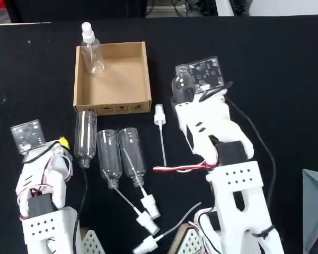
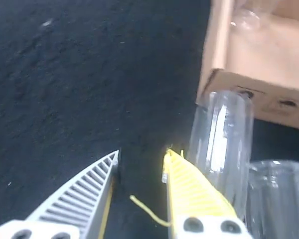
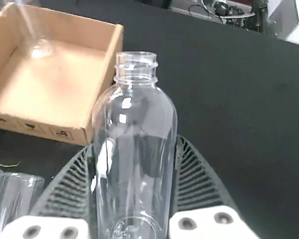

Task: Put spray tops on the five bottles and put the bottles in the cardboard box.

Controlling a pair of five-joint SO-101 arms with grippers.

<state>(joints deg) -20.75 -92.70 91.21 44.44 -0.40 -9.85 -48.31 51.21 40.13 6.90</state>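
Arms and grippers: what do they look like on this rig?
The left arm and right arm are white plastic with black motor blocks and perforated bases. The left gripper pairs a ribbed grey finger with a yellow finger. The right gripper has dark ribbed ones. A red-and-white cable leaves the right arm.

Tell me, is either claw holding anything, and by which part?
The right gripper grips an uncapped clear bottle by the sides of its lower body. The left gripper is open, holding nothing.
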